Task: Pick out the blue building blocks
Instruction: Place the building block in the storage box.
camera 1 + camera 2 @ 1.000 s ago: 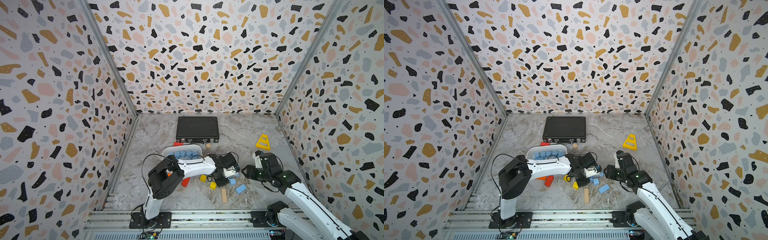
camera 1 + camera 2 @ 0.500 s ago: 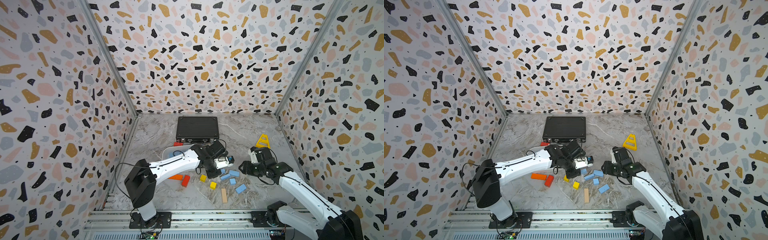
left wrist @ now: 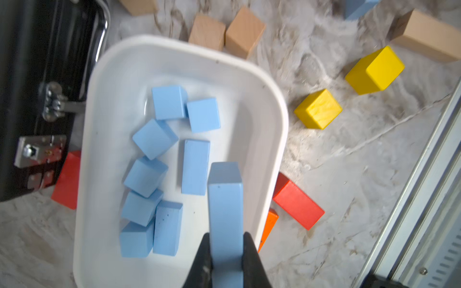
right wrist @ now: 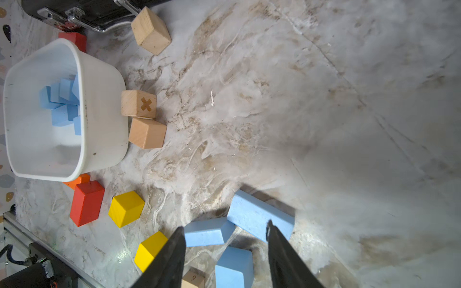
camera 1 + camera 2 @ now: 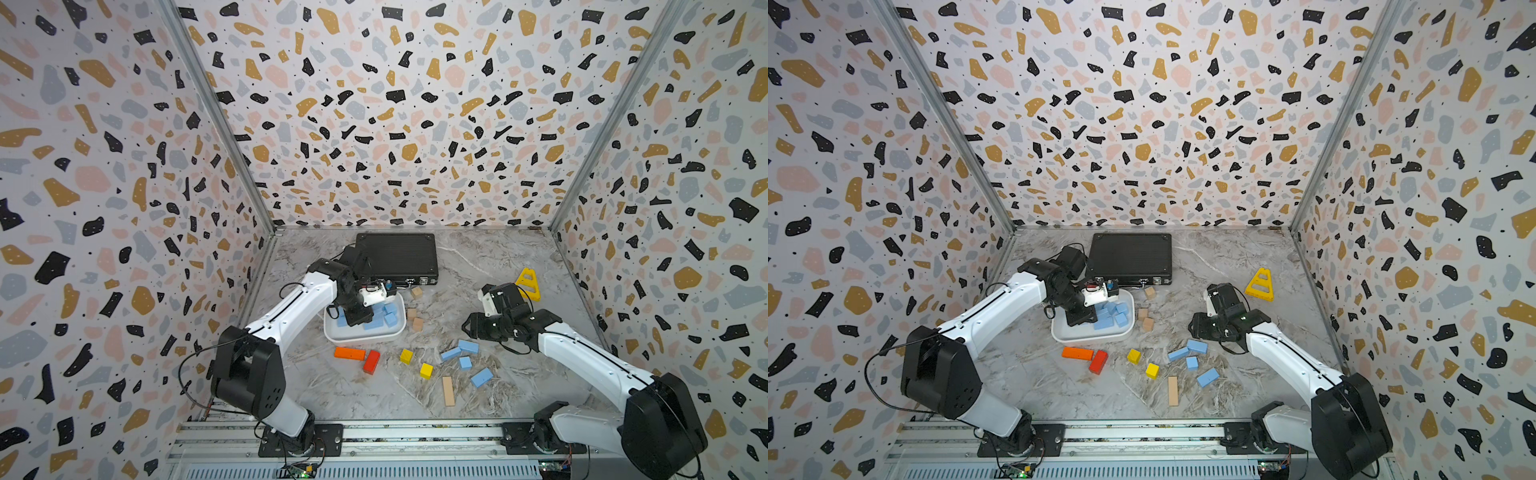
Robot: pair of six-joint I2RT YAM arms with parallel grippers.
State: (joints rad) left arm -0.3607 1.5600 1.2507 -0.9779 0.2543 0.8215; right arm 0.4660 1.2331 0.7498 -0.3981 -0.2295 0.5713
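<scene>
Tapered fingers (image 3: 203, 261) around matte (blue) bar (image 3: 225, 199)

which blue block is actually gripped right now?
The long blue bar pinched in the left gripper, above the white tub. The other blue blocks lie loose in the tub or on the table.

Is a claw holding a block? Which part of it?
The left claw pinches a long blue bar at one end; the right claw holds nothing.

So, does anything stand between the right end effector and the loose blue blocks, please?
Nothing visible does: the right end effector hangs open above the blue blocks; a yellow cube lies off to one side.
</scene>
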